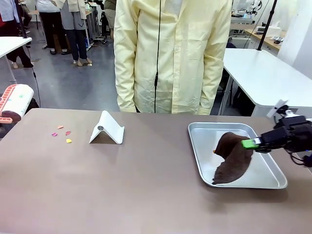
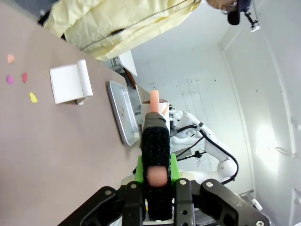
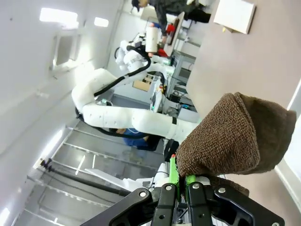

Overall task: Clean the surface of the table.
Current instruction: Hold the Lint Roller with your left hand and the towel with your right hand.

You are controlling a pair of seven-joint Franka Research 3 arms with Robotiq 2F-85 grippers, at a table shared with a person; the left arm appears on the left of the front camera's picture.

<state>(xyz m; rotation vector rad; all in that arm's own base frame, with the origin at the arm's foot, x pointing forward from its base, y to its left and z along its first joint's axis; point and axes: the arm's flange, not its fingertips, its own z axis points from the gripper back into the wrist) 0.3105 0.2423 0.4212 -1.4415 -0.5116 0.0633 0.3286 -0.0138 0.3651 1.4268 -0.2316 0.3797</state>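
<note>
Right claw (image 1: pixel 249 143), clenched on a brown cloth (image 1: pixel 234 161) over the tray (image 1: pixel 265 171) at the right end of the grey table (image 1: pixel 146 195), should lift clear, then drag flat toward the coloured scraps (image 1: pixel 68 132).

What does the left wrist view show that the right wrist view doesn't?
Left wrist view, not right: four small coloured scraps and the person's pale yellow coat. Right wrist view, not left: the brown terry cloth pinched in the shut right gripper. Both: the matte grey-brown table and the white folded stand.
</note>
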